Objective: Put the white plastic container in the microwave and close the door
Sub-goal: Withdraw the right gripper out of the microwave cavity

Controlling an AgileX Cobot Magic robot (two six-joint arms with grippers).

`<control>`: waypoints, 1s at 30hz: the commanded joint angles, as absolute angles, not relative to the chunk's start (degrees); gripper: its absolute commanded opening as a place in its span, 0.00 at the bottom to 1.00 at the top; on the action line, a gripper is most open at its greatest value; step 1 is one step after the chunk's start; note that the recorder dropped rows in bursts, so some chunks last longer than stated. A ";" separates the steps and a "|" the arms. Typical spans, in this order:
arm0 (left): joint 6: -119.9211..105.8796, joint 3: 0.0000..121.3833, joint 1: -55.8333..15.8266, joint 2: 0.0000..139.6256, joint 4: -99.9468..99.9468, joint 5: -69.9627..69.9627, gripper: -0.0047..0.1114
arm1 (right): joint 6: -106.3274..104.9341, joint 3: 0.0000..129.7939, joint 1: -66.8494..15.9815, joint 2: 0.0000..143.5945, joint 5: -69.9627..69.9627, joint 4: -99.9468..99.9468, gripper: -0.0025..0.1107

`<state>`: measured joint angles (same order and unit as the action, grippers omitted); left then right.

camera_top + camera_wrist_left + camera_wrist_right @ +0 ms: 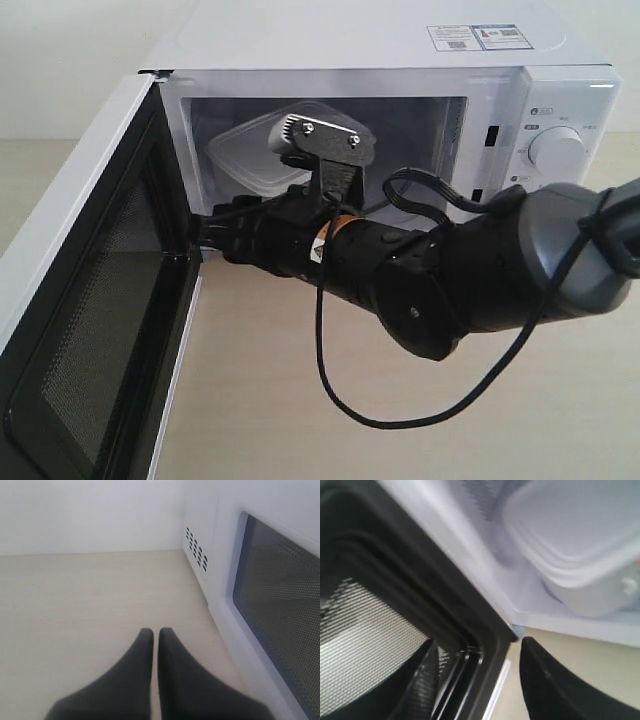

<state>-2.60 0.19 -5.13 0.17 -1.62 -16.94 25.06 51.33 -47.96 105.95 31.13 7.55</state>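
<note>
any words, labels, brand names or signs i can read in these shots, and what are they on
No word can be quoted here.
Stickers on top of the microwave: printed text, too small to read.
Markings around the dial: too small to read.
Orange label on the arm: seems to carry a warning triangle; any words are unreadable.
Both wrist views: no text.

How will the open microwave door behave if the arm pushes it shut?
The door likely swings as one rigid panel on its side hinge. Its smooth frame may let the open right gripper slip. The boxy microwave probably stays put.
</note>
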 commanded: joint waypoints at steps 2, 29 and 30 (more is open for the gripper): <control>-2.73 0.00 -4.96 0.00 -2.10 -16.94 0.08 | 20.27 50.95 -47.96 104.98 29.20 3.80 0.45; -2.73 0.00 -4.96 0.00 -2.10 -16.94 0.08 | -11.58 60.43 -45.00 117.26 31.99 14.39 0.02; -2.73 0.00 -4.96 0.00 -2.10 -16.94 0.08 | -12.17 61.03 -45.00 117.42 31.84 15.22 0.02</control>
